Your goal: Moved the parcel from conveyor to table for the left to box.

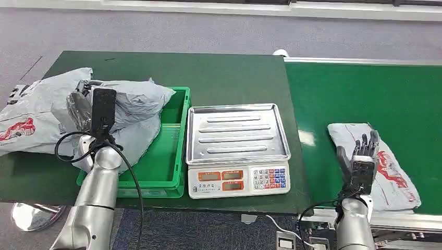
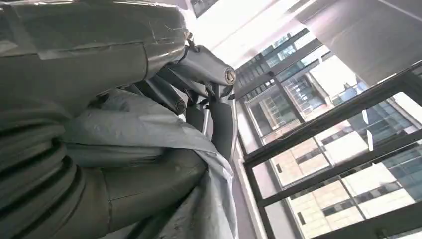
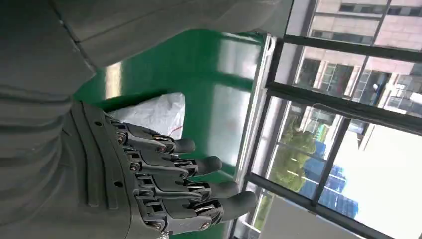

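Note:
A grey plastic parcel (image 1: 136, 99) lies bunched over the left end of the green box (image 1: 168, 156), and my left hand (image 1: 87, 112) grips it from the near side. In the left wrist view the fingers (image 2: 204, 64) curl over the parcel's crinkled grey film (image 2: 129, 127). A second grey parcel with red print (image 1: 393, 174) lies flat on the green conveyor (image 1: 365, 94). My right hand (image 1: 362, 153) hovers over this parcel's left part with fingers spread and nothing in them. The right wrist view shows the same open hand (image 3: 164, 184) above the pale parcel (image 3: 157, 114).
A weighing scale with a steel pan (image 1: 237, 138) stands between the box and the conveyor on the dark green table (image 1: 208, 78). Another large grey bag with red print (image 1: 26, 125) lies on the table's left end, beside the box.

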